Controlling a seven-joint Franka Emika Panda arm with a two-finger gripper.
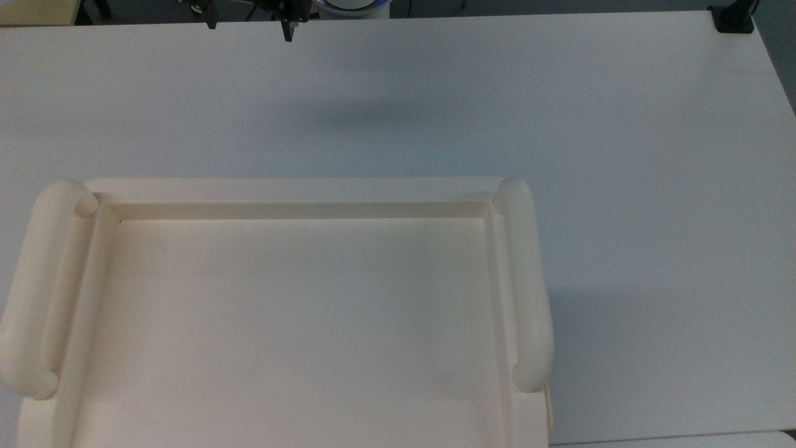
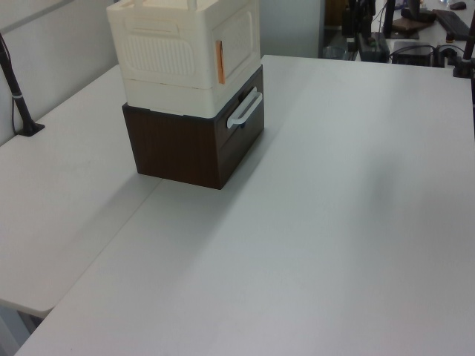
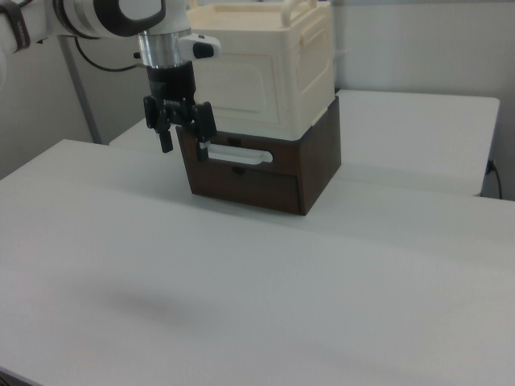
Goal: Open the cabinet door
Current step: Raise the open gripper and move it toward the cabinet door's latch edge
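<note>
Seemingly, the cabinet door (image 3: 233, 84) was closed, flush on the cream cabinet (image 2: 185, 52) sitting on a dark drawer unit (image 2: 194, 144) on the desk (image 2: 334, 222). The end effector (image 3: 183, 130) hung in front, parted, holding nothing. Whether it touched anything was unclear.

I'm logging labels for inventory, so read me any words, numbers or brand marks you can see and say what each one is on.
None can be read.
The cream cabinet, its door, the brown drawer box and the table carry no text.
The orange strip on the door's edge is plain.
</note>
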